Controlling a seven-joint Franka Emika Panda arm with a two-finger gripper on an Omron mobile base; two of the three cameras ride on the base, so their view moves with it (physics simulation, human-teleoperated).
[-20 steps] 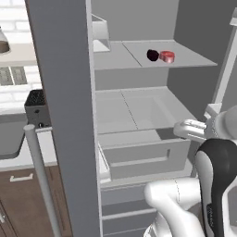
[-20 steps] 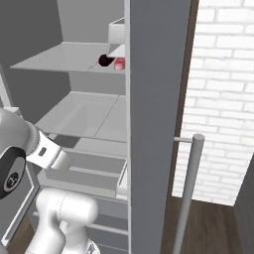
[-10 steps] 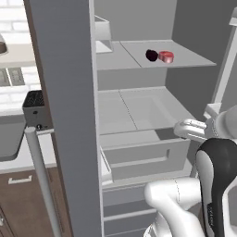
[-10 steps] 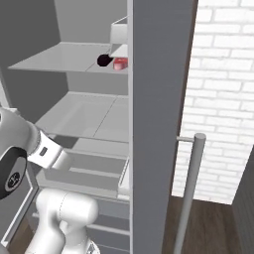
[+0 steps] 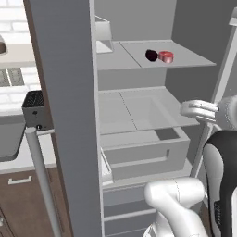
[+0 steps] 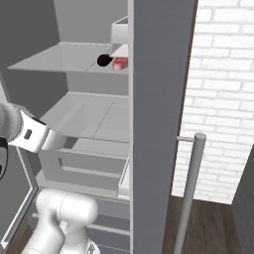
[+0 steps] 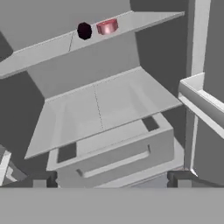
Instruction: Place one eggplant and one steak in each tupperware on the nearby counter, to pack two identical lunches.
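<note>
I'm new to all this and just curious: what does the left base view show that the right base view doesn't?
Left base view alone: a black toaster on a counter beside the fridge. Right base view: more of the white brick wall and dark wood floor. Both: the dark eggplant and pink-red steak side by side on the upper fridge shelf, and the robot's white arm.

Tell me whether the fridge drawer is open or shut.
Open: the drawer juts forward past the shelf above, its top gap exposed.

Upper fridge shelf (image 5: 185,59): carries the near-black eggplant (image 5: 151,55) and the pink-red steak (image 5: 165,57), side by side, just about touching. Lower shelf (image 5: 139,109) beneath it: flat grey surface, an open drawer (image 5: 143,150) below.
</note>
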